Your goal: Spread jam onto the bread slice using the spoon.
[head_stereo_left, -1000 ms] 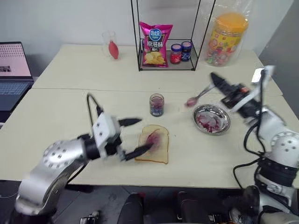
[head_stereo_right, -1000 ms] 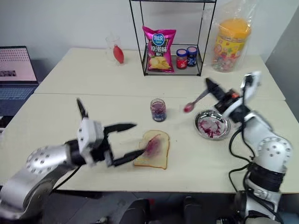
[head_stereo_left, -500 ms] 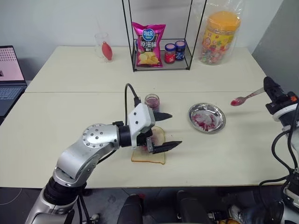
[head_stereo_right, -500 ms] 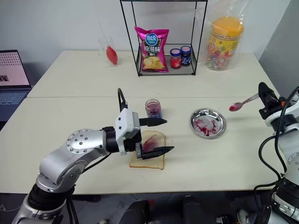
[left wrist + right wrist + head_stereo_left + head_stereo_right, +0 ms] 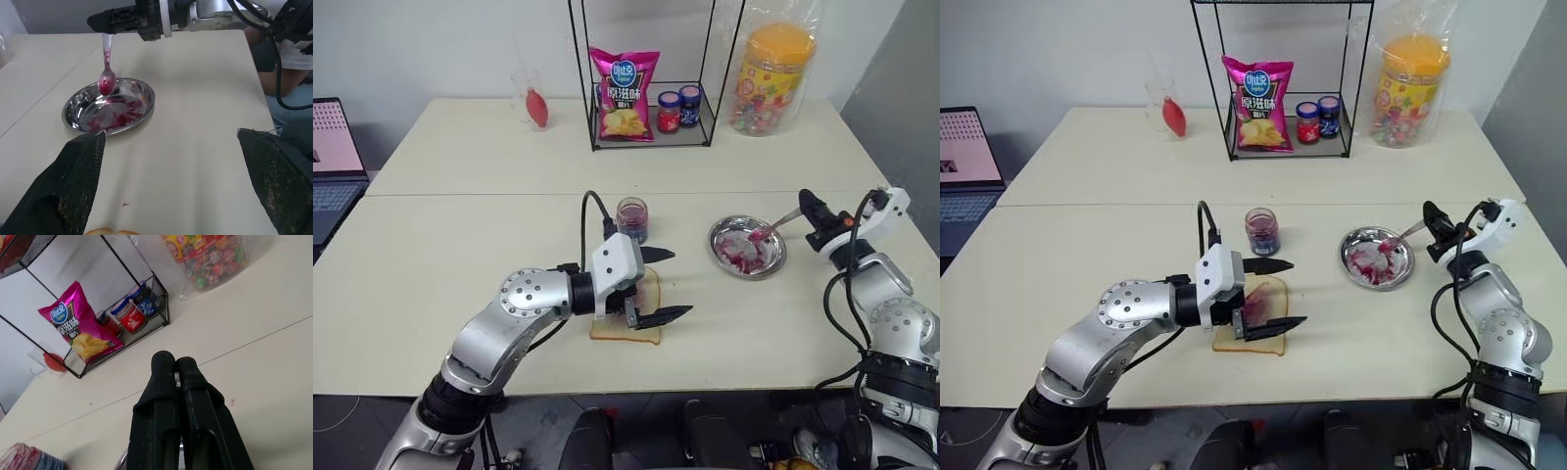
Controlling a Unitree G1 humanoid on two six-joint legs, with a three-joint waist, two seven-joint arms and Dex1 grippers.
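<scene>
Right gripper (image 5: 806,201) jaws clamp spoon (image 5: 773,227) over steel plate (image 5: 773,265); left gripper (image 5: 668,284) jaws wide above bread slice (image 5: 651,290).

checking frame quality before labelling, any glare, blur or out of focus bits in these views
Left wrist view: the steel plate shows bright glare along its rim; the left gripper's fingers loom soft and out of focus. Right wrist view: the right gripper's fingers look soft up close, while the chip bag is sharp. Left eye view: even lighting, faint shadows.
</scene>
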